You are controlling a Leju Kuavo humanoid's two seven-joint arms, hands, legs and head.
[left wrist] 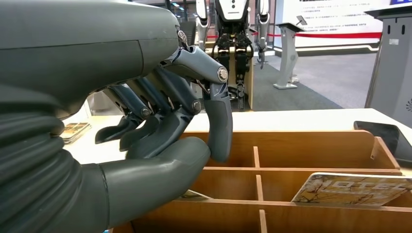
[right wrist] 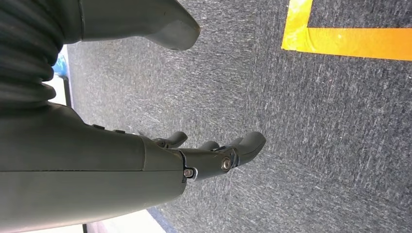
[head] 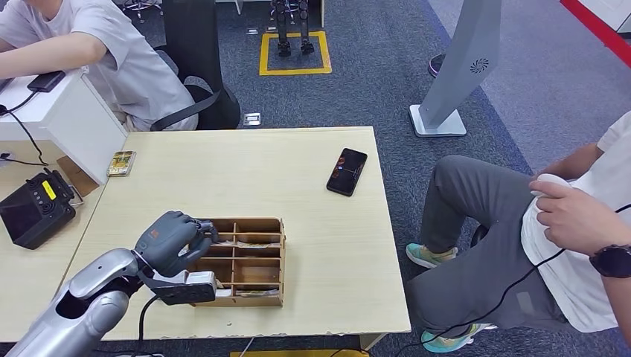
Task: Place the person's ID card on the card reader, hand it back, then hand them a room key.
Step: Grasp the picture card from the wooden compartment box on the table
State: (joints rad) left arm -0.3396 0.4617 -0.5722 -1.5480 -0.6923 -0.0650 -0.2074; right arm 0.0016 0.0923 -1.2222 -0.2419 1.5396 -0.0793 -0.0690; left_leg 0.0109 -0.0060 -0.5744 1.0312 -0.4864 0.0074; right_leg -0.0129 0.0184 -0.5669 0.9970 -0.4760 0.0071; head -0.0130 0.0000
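The left robot hand (head: 173,239), fingers curled and holding nothing, hovers over the box (head: 260,262) of cards (left wrist: 352,189); the right robot hand (right wrist: 214,153) hangs open.

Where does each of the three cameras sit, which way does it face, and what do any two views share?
Head view: high on the body, looking down at the table, card box and phone; the left hand shows.
Left wrist view: behind the left hand, facing across the card box, which holds a card.
Right wrist view: hanging, facing the carpet; the right hand shows.
Shared: head and left wrist views both show the left hand and the card box.
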